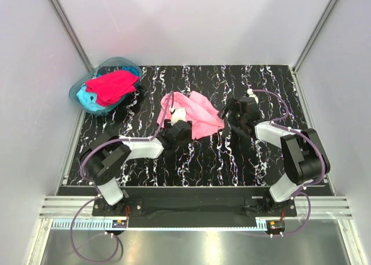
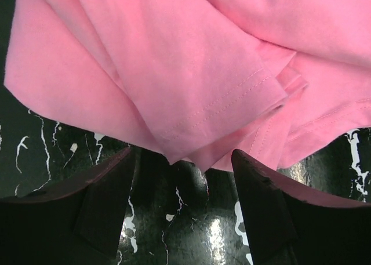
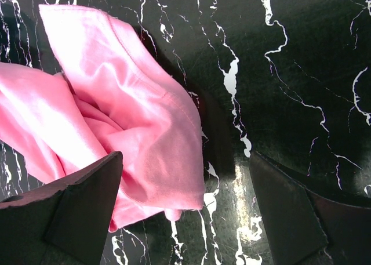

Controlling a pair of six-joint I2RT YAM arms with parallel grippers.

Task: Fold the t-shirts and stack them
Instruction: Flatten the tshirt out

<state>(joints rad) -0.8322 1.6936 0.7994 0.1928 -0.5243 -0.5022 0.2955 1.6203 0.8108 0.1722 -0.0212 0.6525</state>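
Though gaping and empty, flank pink t-shirt [image 1: 197, 109] on worktop [image 1: 203, 160]: left claw [image 2: 185, 160] facing near hem, right claw [image 3: 185, 158] at right-hand fold.

A translucent blue-green plastic tub [image 1: 73, 92] sat at the far left corner of the black, white-veined counter [image 1: 203, 160].

Built alike, left arm [image 1: 124, 152] and right arm [image 1: 293, 155]: fat black drum joints with white-grey link shells between. Bolted onto a black base plate [image 1: 191, 204] along the counter's near edge. Strung with thin purple cables [image 1: 72, 233], looping out from each base and up along the links. Tipped, at left gripper [image 2: 185, 160] and right gripper [image 3: 185, 163], with broad matte-black wedge fingers [image 2: 98, 210], smooth-faced and blunt-cornered.
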